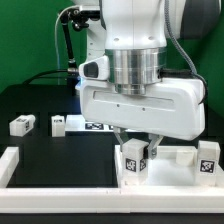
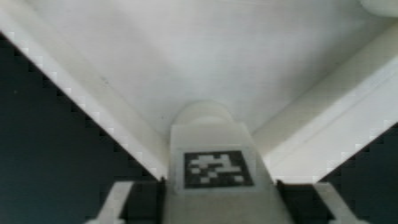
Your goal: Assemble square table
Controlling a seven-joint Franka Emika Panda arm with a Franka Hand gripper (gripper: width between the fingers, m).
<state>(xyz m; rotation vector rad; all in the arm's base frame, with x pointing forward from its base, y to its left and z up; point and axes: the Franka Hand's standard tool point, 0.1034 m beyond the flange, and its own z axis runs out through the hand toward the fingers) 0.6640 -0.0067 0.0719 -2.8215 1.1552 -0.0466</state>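
Green walling is closing off the far side of the scene, and in front of it a black surface [image 1: 60, 150] is spreading out, where I am working. My arm [image 1: 135, 40] is reaching down over the exterior view's right half, and its broad white head is hiding much of what is lying beneath. I am hanging over the square table's slab [image 1: 178, 155] [image 2: 196, 60]. It is filling most of the wrist view as a white plate with raised rims running together toward a corner, while from outside a broad white part of it is showing at the near right. A tagged leg [image 1: 135, 160] [image 2: 217, 165] is standing right under me on the near side, its black-and-white tag facing my wrist camera. My fingers [image 2: 119, 205] are standing on either side of this leg. The wrist picture is showing them only blurred at its edge, so I cannot tell whether they are pressing on the leg or standing apart from it. Another leg [image 1: 207, 158] is standing on the slab at the exterior view's right edge. Two more legs [image 1: 22, 125] [image 1: 57, 123] are lying well apart from me at the far left. The marker board [image 1: 96, 126] is lying flat beyond them toward the middle. A long white rail [image 1: 60, 192] is running along the near edge, with one end turning upward at the left.
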